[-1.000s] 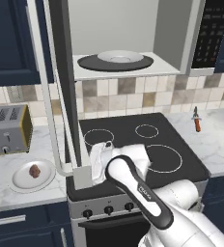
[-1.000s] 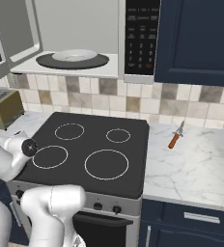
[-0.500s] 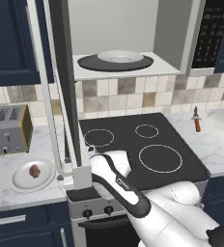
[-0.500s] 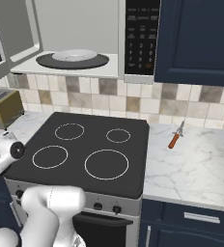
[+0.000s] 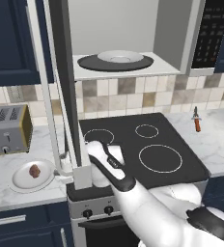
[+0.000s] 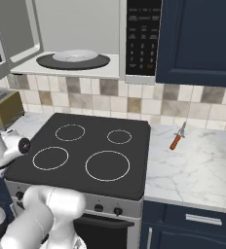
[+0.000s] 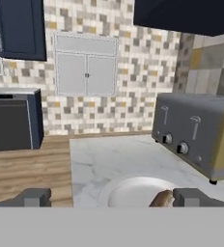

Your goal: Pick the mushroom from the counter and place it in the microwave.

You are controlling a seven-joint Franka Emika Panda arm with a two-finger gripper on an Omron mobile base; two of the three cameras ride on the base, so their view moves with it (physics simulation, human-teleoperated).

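Note:
The mushroom (image 5: 35, 170) is a small reddish-brown lump on a white plate (image 5: 22, 181) that rests on the marble counter (image 5: 0, 164) left of the stove. In the hand view the mushroom (image 7: 161, 198) lies low on the plate (image 7: 133, 189), just inside the right fingertip (image 7: 191, 197). My gripper (image 7: 113, 198) is open and empty, held low at the plate's near side. In the left base view the hand is mostly hidden behind the open door (image 5: 68, 96) of the microwave (image 5: 133, 29). The microwave's turntable carries a white plate (image 5: 119, 57).
A silver toaster (image 5: 7, 128) stands behind the plate, close on the right in the hand view (image 7: 201, 135). The black stovetop (image 5: 143, 144) lies under my arm. A red-handled tool (image 6: 176, 141) lies on the right counter. The hanging microwave door crowds the hand.
My arm has swung left and down off the stovetop toward the plate. The hand has gone behind the open microwave door. The jaws have stayed open.

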